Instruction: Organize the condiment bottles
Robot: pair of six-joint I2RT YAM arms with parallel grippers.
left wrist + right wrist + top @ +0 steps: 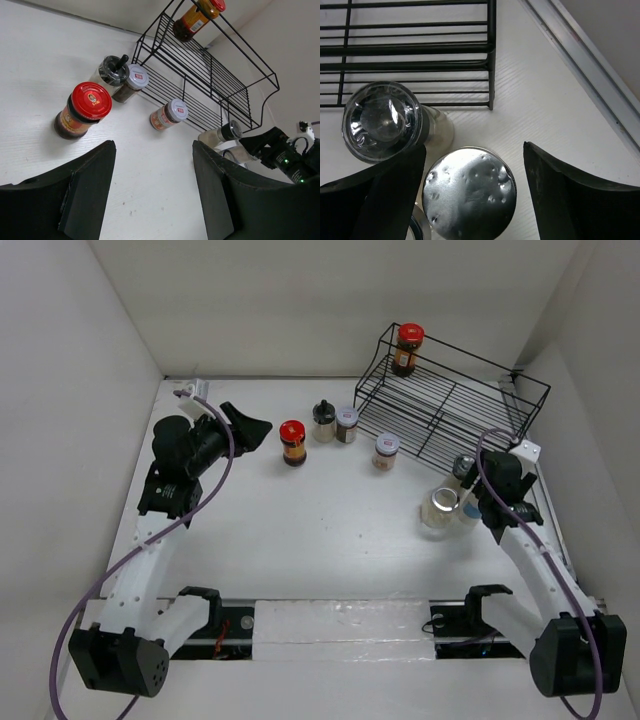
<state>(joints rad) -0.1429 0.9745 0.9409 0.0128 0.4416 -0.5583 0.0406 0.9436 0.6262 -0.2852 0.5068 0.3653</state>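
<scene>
The right claw (pixel 474 150) is held spread above the surface (pixel 555 100). A silver-lidded jar (pixel 469 192) is seen standing between its fingers, unclamped, with a gap left at one finger. Just beside that jar, touching or nearly touching it, a clear-topped jar (pixel 382 120) is stood upright, and immediately beyond both the lower edge of the black wire rack (pixel 420 50) is found. The left claw (pixel 154 147) is likewise held spread with nothing between its fingers, well apart from the right one. Just ahead of it a dark-filled, red-capped jar (pixel 82 110) is placed on the surface. Farther out a black-lidded jar (pixel 111 72) and a grey-lidded jar (pixel 131 82) are set side by side, and a pale-lidded jar (pixel 167 114) is stood alone near the rack's foot. A second red-capped jar (pixel 195 17) is carried on the rack's top shelf.
</scene>
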